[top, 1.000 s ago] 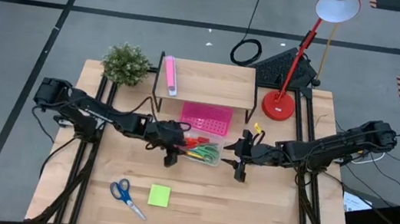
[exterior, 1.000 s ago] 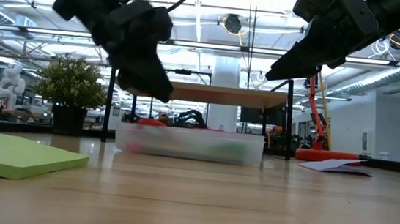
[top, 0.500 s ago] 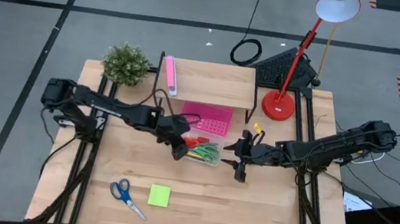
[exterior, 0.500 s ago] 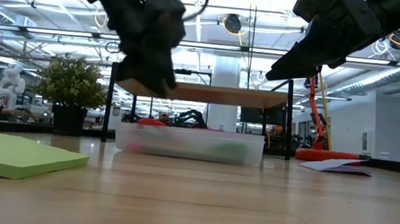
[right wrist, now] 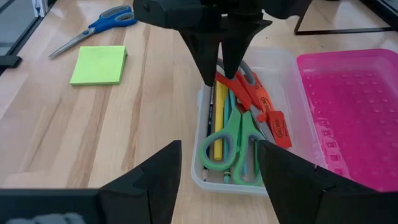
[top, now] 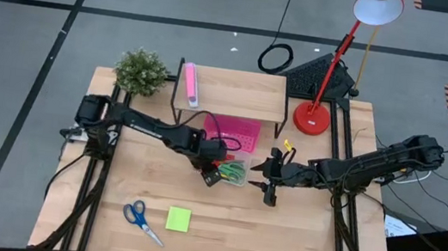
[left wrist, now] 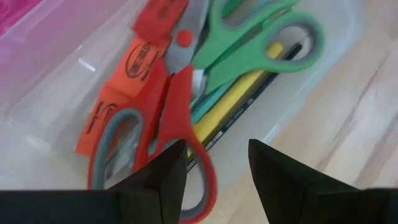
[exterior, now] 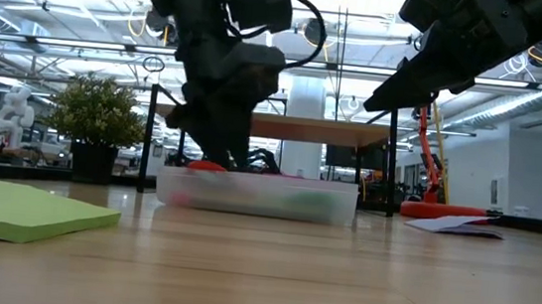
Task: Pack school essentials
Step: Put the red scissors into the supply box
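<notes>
Right wrist view: scissors (right wrist: 239, 134) in clear box (right wrist: 292, 81)

1. A clear box (top: 230, 175) sits mid-desk (top: 295, 247), just in front of a perforated tray (top: 230, 132).
2. Inside the box lie two pairs of scissors (left wrist: 186, 93), pencils (left wrist: 236, 99) and small tags (left wrist: 140, 59), side by side.
3. The left tool (top: 211, 174) hangs over the box's left end; the right tool (top: 267, 181) hovers just right of the box.
4. Near the front edge, another pair of scissors (top: 142, 220) lies left of a note pad (top: 178, 218).
5. A shelf (top: 233, 92) stands behind the tray, between a plant (top: 140, 72) and a lamp (top: 316, 116).
</notes>
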Tool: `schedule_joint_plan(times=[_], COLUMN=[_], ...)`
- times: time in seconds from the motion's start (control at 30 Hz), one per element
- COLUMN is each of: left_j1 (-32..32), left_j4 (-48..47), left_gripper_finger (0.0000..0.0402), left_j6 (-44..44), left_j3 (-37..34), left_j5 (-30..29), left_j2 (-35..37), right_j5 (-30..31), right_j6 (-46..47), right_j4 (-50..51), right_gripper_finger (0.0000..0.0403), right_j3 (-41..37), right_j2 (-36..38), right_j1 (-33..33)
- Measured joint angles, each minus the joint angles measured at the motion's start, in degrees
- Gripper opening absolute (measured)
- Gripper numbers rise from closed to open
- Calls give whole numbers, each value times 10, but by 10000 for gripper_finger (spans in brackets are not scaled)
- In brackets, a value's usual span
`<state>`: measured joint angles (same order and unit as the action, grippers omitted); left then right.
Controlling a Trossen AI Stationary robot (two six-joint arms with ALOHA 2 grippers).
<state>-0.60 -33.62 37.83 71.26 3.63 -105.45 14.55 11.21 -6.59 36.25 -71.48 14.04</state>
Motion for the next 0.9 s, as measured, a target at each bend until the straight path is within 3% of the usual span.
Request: schedule_joint_plan(times=[0.3,0.67,0.9], left_j1=[0,3,2], left_j4=[-10,-10,1], left_gripper_finger=[168,59,26], left_j6=[15,-22,-33], left_j3=[0,-3,-3], left_j5=[-6,-20,-22], left_j2=[-8,-23,-26], right_j5=[1,1,1], right_j6=[-4,-6,-8], right_j4=[0,0,-1], right_gripper_finger=[203,203,203], right_j3=[0,0,0], right_j2=[0,0,0], right_j1=[0,0,0])
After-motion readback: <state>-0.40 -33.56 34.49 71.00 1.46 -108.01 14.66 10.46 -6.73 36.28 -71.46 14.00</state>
